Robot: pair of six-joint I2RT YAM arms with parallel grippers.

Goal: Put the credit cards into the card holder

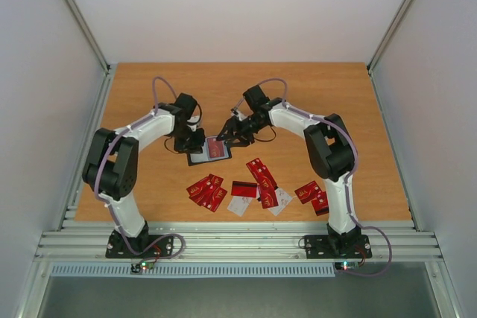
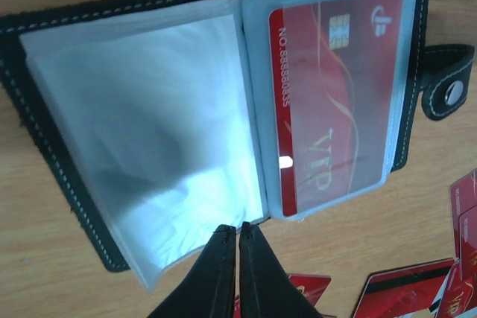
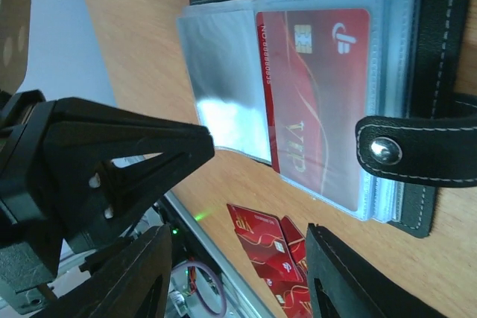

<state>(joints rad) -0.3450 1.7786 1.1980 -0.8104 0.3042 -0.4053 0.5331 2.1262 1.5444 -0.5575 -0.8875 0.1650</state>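
The black card holder (image 1: 201, 158) lies open on the wooden table, its clear sleeves (image 2: 149, 132) fanned out. One red credit card (image 2: 335, 94) sits inside the right-hand sleeve, also in the right wrist view (image 3: 313, 87). My left gripper (image 2: 237, 229) is shut, its tips at the near edge of the sleeves by the spine; nothing shows between them. My right gripper (image 3: 238, 273) hovers open just right of the holder, empty, with loose red credit cards (image 3: 268, 247) on the table below it. The snap tab (image 3: 402, 150) hangs off the holder's side.
Several loose red and white cards lie in three groups in front of the holder (image 1: 207, 191), (image 1: 261, 180), (image 1: 313, 195). The two grippers (image 1: 190, 143), (image 1: 227, 133) are close together over the holder. The table's metal front rail (image 1: 238, 243) runs near the arm bases.
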